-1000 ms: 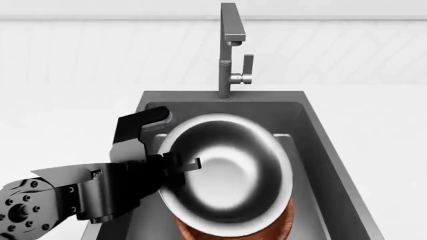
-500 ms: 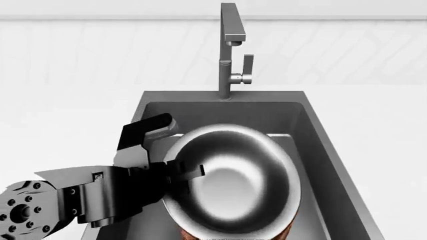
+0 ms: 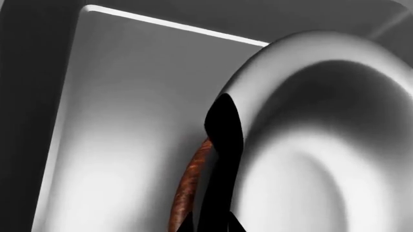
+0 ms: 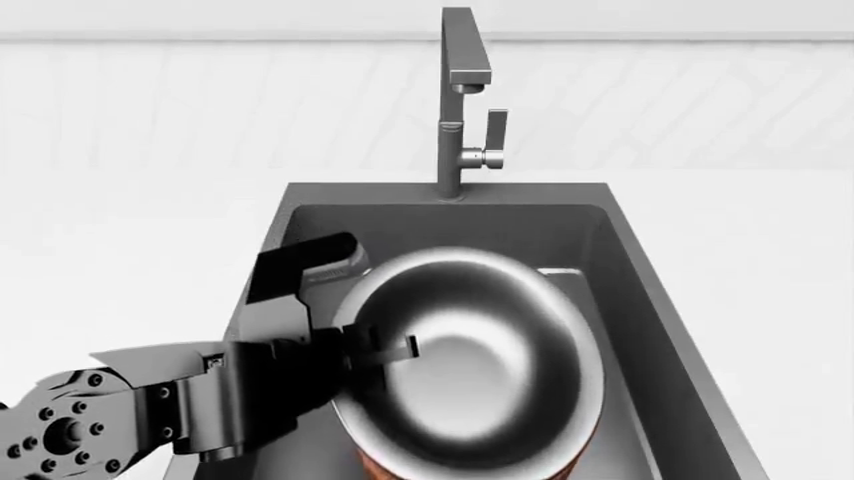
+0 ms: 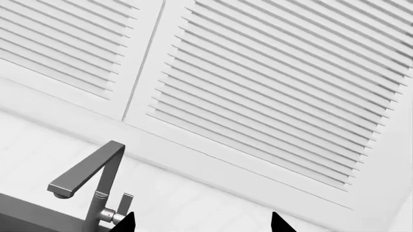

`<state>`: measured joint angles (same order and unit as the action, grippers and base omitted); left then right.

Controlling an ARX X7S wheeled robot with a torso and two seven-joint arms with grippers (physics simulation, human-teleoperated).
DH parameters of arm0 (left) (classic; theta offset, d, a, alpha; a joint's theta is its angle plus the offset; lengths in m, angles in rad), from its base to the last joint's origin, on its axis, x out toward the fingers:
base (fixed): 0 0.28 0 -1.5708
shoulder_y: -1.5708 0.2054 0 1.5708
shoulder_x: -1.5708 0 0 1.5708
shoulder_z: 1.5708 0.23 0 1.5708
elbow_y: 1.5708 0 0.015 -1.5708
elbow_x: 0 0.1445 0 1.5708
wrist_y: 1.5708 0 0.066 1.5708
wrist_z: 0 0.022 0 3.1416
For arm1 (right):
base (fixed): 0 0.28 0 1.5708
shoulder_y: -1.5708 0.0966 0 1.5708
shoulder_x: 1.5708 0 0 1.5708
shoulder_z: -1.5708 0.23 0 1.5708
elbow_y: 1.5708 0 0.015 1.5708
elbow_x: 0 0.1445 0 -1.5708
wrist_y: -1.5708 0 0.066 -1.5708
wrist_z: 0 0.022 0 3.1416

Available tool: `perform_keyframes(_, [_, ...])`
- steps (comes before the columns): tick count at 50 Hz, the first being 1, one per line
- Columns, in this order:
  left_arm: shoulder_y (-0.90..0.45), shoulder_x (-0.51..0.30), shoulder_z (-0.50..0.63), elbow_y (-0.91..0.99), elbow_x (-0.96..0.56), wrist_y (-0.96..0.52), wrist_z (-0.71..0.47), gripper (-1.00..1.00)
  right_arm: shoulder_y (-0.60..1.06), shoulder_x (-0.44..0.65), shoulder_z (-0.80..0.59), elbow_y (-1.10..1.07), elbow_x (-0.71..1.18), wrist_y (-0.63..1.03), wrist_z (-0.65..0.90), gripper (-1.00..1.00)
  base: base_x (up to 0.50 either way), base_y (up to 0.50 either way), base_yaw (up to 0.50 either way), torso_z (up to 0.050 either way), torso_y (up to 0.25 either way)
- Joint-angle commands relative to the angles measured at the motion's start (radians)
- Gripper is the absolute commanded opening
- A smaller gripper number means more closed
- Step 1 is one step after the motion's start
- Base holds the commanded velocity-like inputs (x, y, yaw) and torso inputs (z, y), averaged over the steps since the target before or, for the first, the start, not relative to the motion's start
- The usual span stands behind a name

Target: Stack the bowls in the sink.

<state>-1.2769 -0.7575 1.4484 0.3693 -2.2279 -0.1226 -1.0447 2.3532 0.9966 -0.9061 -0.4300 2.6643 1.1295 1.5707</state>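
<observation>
Two bowls in sink (image 4: 641, 290): my left tool (image 4: 358, 350) pinches steel bowl (image 4: 467, 360) rim to seat it in wooden bowl (image 4: 380, 462); right tool (image 5: 201, 223) spread, raised clear.

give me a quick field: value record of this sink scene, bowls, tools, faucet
steel bowl: in the sink, lying over the wood bowl, inside facing up
wood bowl: under the steel bowl, only a reddish-brown edge showing
left tool: closed on the steel bowl's rim, one finger inside, one outside
right tool: only two dark fingertips in the right wrist view, spread apart, holding nothing, aimed at the louvred wall above the faucet
sink: dark grey basin
faucet: square steel, at the sink's back edge
stack state: steel bowl on the wood bowl, not released
</observation>
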Motion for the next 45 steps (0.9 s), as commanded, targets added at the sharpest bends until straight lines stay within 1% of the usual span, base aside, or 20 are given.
perform_keyframes(1, [0.047, 0.01, 0.035, 0.028, -0.021, 0.006, -0.01, -1.0, 0.003, 0.004, -0.003, -0.001, 0.002, -0.001, 0.0, 1.0, 0.0, 0.0, 0.0, 0.0, -0.021])
perform_keyframes(14, [0.025, -0.016, 0.008, 0.066, -0.072, 0.007, -0.028, -1.0, 0.003, 0.012, -0.015, -0.002, 0.003, -0.01, 0.0, 1.0, 0.0, 0.0, 0.0, 0.0, -0.001])
perform_keyframes(25, [0.03, -0.023, 0.015, 0.061, -0.071, 0.004, -0.039, -1.0, 0.003, 0.015, -0.016, 0.0, 0.001, -0.009, 0.0, 1.0, 0.0, 0.0, 0.0, 0.0, -0.001])
perform_keyframes(26, [0.037, -0.017, 0.029, 0.052, -0.065, -0.008, -0.038, 1.0, 0.003, 0.015, -0.013, -0.004, 0.002, -0.01, 0.0, 1.0, 0.0, 0.0, 0.0, 0.0, 0.0])
perform_keyframes(45, [0.039, -0.017, 0.034, 0.054, -0.048, -0.01, -0.051, 1.0, 0.003, 0.008, -0.011, 0.0, 0.001, -0.007, 0.0, 1.0, 0.0, 0.0, 0.0, 0.0, -0.001])
